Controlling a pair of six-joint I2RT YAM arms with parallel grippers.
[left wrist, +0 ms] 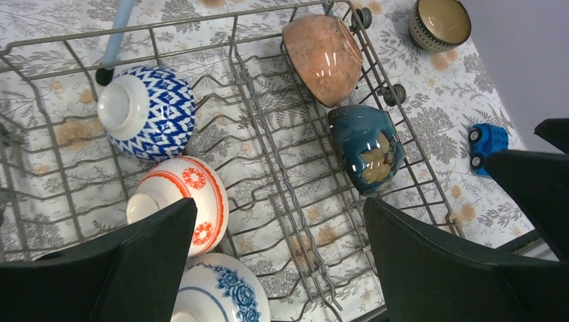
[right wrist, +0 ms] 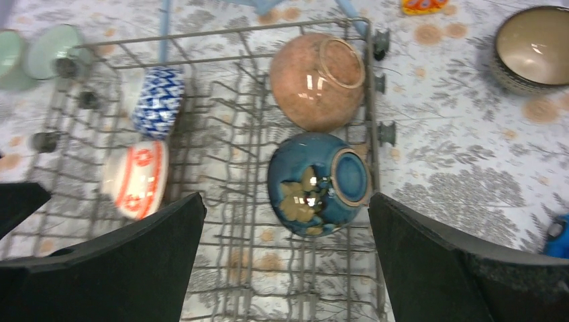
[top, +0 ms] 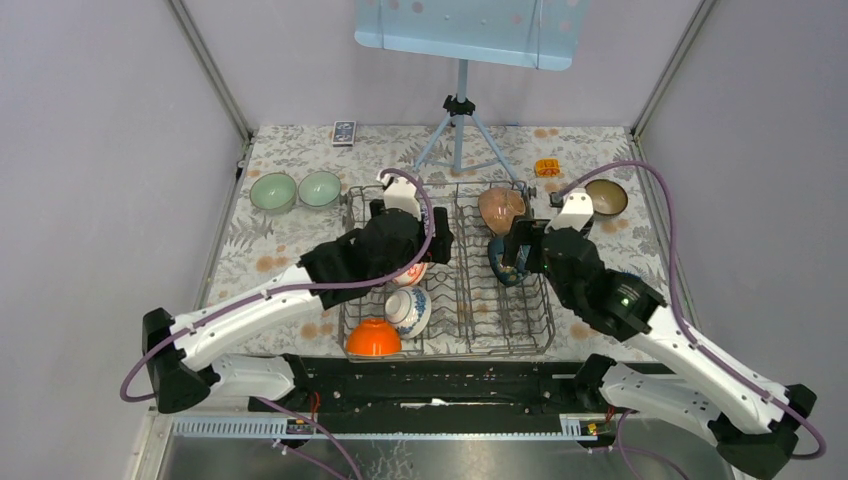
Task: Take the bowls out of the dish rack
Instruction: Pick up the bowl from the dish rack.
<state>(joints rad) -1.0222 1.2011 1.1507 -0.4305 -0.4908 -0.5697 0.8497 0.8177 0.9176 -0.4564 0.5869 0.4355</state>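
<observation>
The grey wire dish rack (top: 470, 310) stands mid-table. Its left half holds an orange bowl (top: 373, 338), a blue-flowered white bowl (top: 408, 311), a red-and-white bowl (left wrist: 184, 201) and a blue-diamond bowl (left wrist: 147, 111). On its right side lean a pinkish-brown bowl (top: 501, 208) and a dark blue bowl (right wrist: 315, 184). My left gripper (left wrist: 278, 204) hovers open over the rack's middle, beside the red-and-white bowl, holding nothing. Just short of the dark blue bowl, my right gripper (right wrist: 286, 198) is open and empty. On the table stand two pale green bowls (top: 272, 191) and a brown bowl (top: 606, 197).
A blue-grey tripod stand (top: 460, 130) carrying a light blue panel (top: 465, 30) stands behind the rack. A deck of cards and an orange toy (top: 546, 167) lie at the back. A blue toy car (left wrist: 488, 142) sits right of the rack. Walls close in both sides.
</observation>
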